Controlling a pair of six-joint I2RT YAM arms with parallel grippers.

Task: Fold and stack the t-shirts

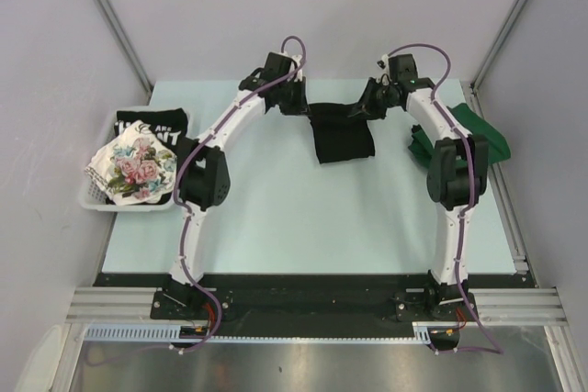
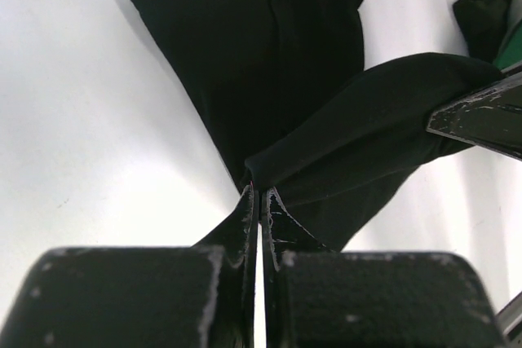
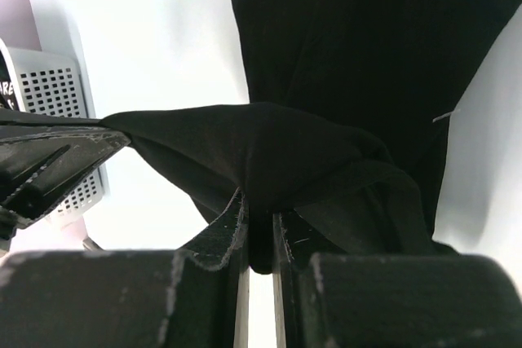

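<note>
The pale blue flat table (image 1: 303,218) carries all items, with both arms reaching to its far half. The large plain black cloth t-shirt (image 1: 342,140) lies near the far centre of the table. Its upper edge is raised between the two grippers and its lower portion rests flat on the surface, hanging toward the near side. The dark green cloth t-shirt (image 1: 482,135) lies bunched at the right edge of the table, partly hidden behind the right arm and apart from the black one. The white slatted plastic basket (image 1: 96,201) sits at the left edge. It holds the white floral-print t-shirt (image 1: 133,170) toward the near side, and the black t-shirt with white lettering (image 1: 152,126) lies inside at the far side. The left gripper (image 2: 259,193) is at the left end of the raised edge. Its fingers are pressed fully together, with a corner of the plain black cloth pinched at the tips. The right gripper (image 3: 259,209) is at the right end. Its fingers stand a narrow slot apart, clamped on a thick fold of the same shirt.
</note>
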